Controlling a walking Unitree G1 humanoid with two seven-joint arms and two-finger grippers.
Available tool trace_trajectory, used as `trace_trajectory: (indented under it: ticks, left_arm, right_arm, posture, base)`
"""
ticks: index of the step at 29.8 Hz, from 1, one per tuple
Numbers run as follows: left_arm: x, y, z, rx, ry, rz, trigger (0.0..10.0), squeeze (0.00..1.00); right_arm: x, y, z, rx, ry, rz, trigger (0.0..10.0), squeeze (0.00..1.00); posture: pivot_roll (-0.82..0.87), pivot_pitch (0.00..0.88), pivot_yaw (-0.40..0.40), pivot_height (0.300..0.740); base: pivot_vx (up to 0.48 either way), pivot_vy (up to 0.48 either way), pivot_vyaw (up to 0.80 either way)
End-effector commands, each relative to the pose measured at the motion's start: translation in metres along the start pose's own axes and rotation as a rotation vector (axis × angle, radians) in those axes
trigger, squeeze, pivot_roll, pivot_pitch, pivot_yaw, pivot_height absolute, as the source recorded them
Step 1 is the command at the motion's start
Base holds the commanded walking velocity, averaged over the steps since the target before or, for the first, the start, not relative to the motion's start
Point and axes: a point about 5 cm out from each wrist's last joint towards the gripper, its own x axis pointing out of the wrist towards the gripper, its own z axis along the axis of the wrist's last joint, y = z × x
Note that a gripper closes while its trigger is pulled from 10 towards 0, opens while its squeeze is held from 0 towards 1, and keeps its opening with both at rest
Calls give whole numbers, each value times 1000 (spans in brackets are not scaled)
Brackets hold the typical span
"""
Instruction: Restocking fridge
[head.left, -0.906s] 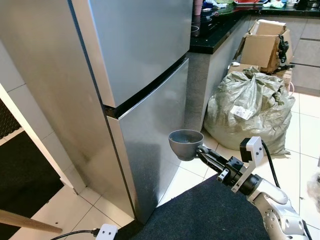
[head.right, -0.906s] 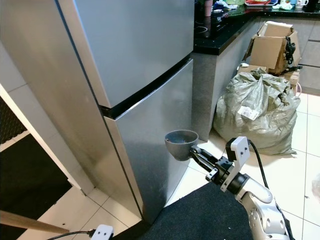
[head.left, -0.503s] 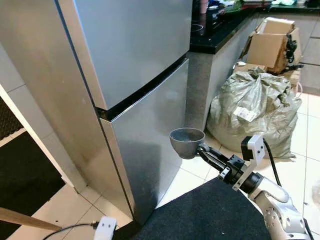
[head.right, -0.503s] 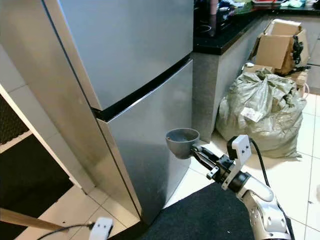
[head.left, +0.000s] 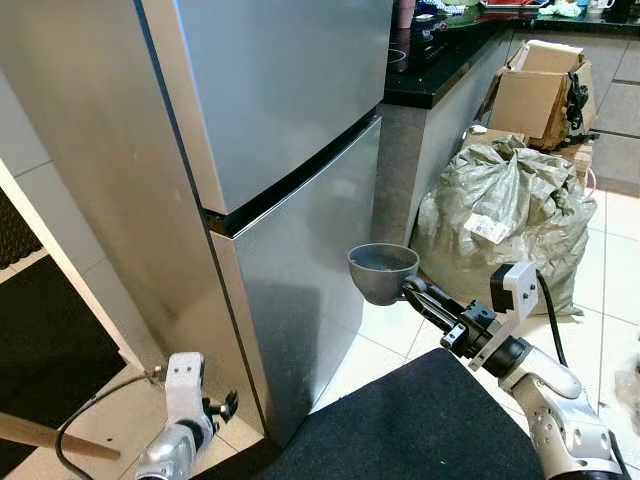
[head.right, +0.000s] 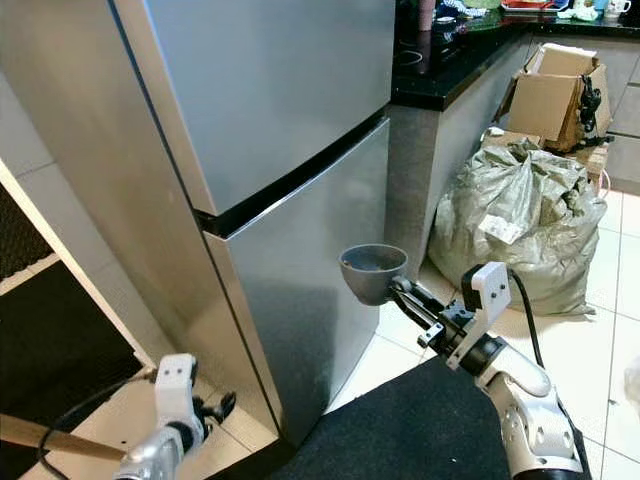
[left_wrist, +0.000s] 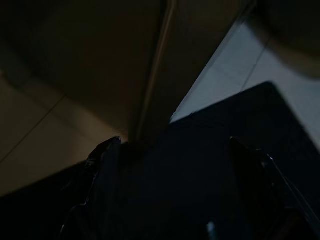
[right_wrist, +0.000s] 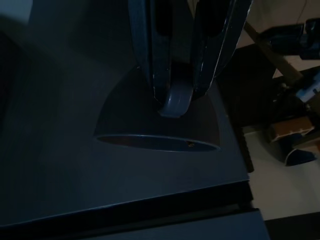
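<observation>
The steel fridge (head.left: 270, 150) stands shut, its two doors split by a dark seam. My right gripper (head.left: 410, 289) is shut on the handle of a grey cup (head.left: 382, 272), holding it upright in front of the lower door (head.left: 300, 290), close to it. In the right wrist view the fingers (right_wrist: 175, 85) pinch the cup's (right_wrist: 155, 125) handle. My left gripper (head.left: 224, 405) hangs low by the fridge's bottom corner, near the floor. The left wrist view is dark, and its fingers (left_wrist: 105, 155) stand apart with nothing between them.
A stuffed grey-green sack (head.left: 500, 215) and an open cardboard box (head.left: 535, 90) sit on the tiles to the right. A black counter (head.left: 440, 65) adjoins the fridge. A dark mat (head.left: 420, 420) lies below my right arm. A wooden stick (head.left: 40, 435) lies low left.
My left arm has come up into view at the lower left, beside the fridge's bottom corner. The cup has shifted slightly up and right; the camera also moved a little.
</observation>
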Motion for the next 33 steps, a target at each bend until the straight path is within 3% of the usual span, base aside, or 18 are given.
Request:
trace_trajectory:
  ticks: [1, 2, 3, 6, 8, 13, 14, 15, 22, 26, 33]
  left_arm:
    - [7, 8, 49, 31, -175, -24, 10000, 0]
    - [7, 8, 49, 31, -175, -24, 10000, 0]
    - [10, 6, 68, 41, -238, -57, 10000, 1000]
    - [14, 0, 100, 83, -341, -132, 10000, 1000]
    - [16, -8, 125, 156, -414, -164, 10000, 1000]
    - [17, -21, 154, 177, -514, -248, 10000, 1000]
    - [17, -26, 160, 187, -530, -285, 10000, 235]
    - [18, -30, 163, 199, -539, -321, 10000, 0]
    - [17, -50, 170, 248, -555, -512, 10000, 0]
    - [16, -55, 162, 275, -519, -607, 10000, 0]
    - [14, -50, 154, 267, -500, -629, 10000, 0]
  right_arm:
    - [-2, -3, 2, -12, -14, -18, 10000, 0]
    - [-2, -3, 2, -12, -14, -18, 10000, 0]
    - [-3, -5, 3, -16, -16, -25, 10000, 0]
    - [-4, -7, 4, -22, -21, -37, 10000, 0]
    - [-6, -7, 5, -26, -23, -41, 10000, 0]
    - [-7, -7, 4, -26, -22, -47, 10000, 0]
    - [-7, -7, 4, -27, -22, -47, 10000, 0]
    - [-7, -7, 4, -27, -22, -48, 10000, 0]
    - [-8, -8, 4, -30, -20, -52, 10000, 0]
    - [-10, -9, 5, -36, -19, -59, 10000, 0]
    - [-10, -10, 6, -41, -18, -62, 10000, 0]
  posture:
    - [-132, 20, 71, 740]
    - [-132, 20, 71, 740]
    - [-133, 21, 73, 740]
    - [-136, 22, 76, 740]
    - [-138, 25, 80, 740]
    - [-138, 27, 80, 740]
    - [-138, 27, 80, 740]
    - [-138, 27, 80, 740]
    - [-141, 30, 80, 740]
    - [-147, 29, 80, 740]
    - [-145, 28, 79, 740]
  base:
    - [0, 0, 0]
    - [0, 0, 0]
    - [0, 0, 0]
    - [0, 0, 0]
    - [0, 0, 0]
    - [0, 0, 0]
    - [0, 0, 0]
    - [0, 0, 0]
    - [0, 0, 0]
    - [0, 0, 0]
    - [0, 0, 0]
